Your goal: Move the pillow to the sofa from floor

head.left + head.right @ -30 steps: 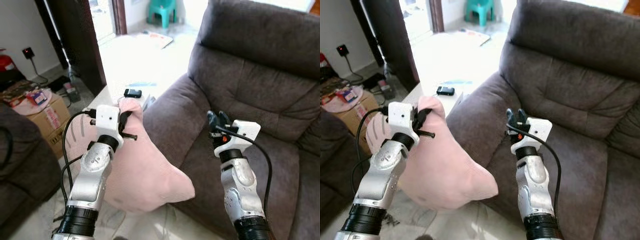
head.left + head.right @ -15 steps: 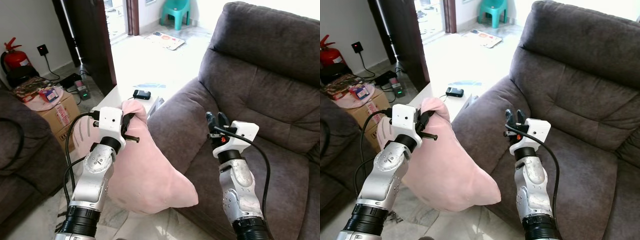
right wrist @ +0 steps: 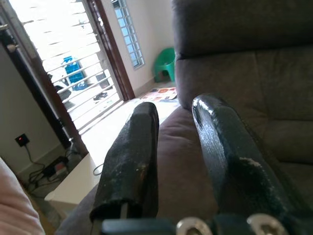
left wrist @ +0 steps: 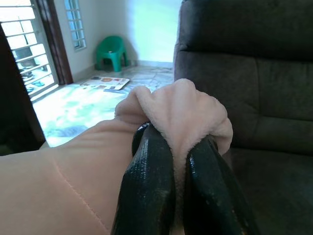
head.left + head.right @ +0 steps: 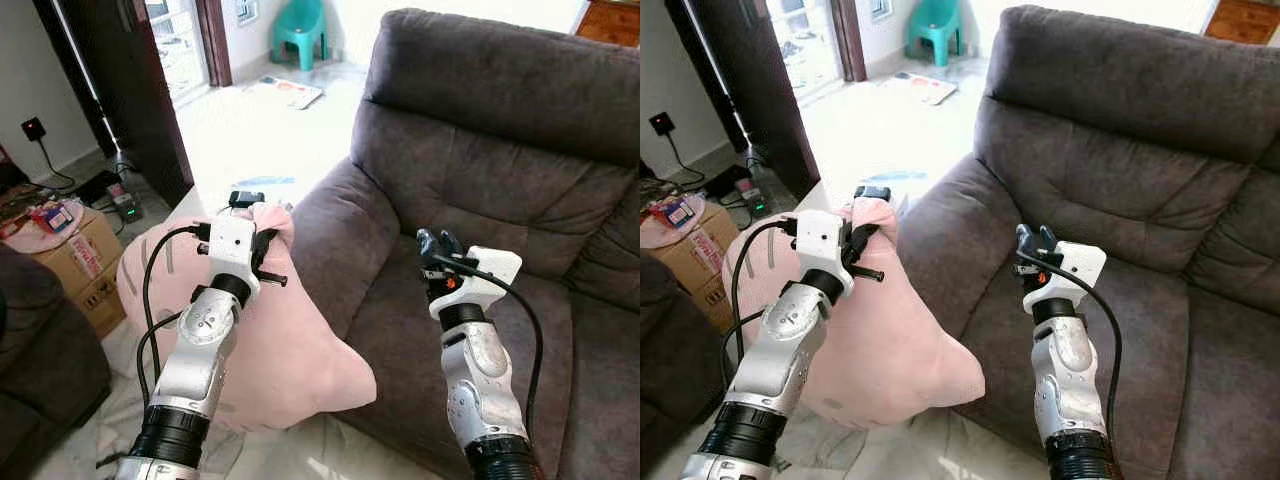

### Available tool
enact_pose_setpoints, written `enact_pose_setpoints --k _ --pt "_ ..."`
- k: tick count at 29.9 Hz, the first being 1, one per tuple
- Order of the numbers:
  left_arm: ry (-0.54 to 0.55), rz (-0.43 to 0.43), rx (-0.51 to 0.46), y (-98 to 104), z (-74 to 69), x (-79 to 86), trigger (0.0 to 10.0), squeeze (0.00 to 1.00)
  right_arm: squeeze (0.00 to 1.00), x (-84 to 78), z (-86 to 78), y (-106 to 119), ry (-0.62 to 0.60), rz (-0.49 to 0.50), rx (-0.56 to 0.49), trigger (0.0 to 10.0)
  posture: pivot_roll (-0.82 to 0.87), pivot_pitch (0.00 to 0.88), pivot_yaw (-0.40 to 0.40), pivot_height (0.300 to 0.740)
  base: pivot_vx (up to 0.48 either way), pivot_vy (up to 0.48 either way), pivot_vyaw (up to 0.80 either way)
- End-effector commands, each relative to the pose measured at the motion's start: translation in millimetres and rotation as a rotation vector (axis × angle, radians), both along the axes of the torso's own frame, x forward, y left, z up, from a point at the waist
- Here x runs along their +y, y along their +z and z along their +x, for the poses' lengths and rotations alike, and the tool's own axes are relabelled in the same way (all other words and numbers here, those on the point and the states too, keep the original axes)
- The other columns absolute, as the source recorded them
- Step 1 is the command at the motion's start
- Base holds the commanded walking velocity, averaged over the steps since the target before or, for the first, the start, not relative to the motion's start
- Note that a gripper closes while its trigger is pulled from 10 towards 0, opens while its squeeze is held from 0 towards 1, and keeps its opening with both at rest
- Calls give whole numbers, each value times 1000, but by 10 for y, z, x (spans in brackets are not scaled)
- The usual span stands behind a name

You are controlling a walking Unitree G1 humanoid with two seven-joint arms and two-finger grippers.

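— What colour is the pillow (image 5: 290, 350) in my left gripper (image 4: 178, 161)?

— Pale pink with grey stripes, pinched between my glossy black fingers (image 4: 146, 196).

— And the sofa (image 5: 480, 170)?

— Dark grey-brown, no pattern. My arms are silver with white wrist housings. Far behind stands a teal-green plastic chair (image 5: 300, 25); the cardboard box (image 5: 75, 265) is tan.

Sofa seat (image 5: 420, 330): bare, open from above.
Sofa arm (image 5: 335, 235): stands between pillow (image 5: 290, 350) and seat.
Right gripper (image 5: 434, 244): over seat.
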State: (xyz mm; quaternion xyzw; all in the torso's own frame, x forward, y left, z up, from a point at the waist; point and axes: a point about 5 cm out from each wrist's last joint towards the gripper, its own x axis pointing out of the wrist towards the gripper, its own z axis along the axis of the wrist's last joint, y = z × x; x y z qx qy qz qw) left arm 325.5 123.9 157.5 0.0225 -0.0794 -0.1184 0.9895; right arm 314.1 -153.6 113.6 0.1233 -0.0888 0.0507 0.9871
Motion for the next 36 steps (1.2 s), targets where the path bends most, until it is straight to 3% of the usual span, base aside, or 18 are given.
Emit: enact_pose_setpoints --k 1,11,15,25,36 --pt "-24 -5 -149 300 35 -76 10000 0 0 -9 20 -1 4 -1 8 10000 76 0 -35 740 0 0 -625" --pt "-25 -9 -147 284 26 -113 10000 0 0 -23 50 5 -2 -7 14 10000 84 0 -44 740 0 0 -623" --pt "-16 31 -126 229 12 -94 10000 0 0 -8 45 2 0 -16 13 10000 85 0 -43 740 0 0 -625" --pt "57 36 -112 204 -3 101 10000 0 0 -12 24 15 -2 -34 -2 10000 85 0 -45 740 0 0 0" --pt "30 -14 -109 177 -68 15 10000 0 0 -37 24 32 1 -45 -6 10000 81 0 -64 740 -179 0 0"
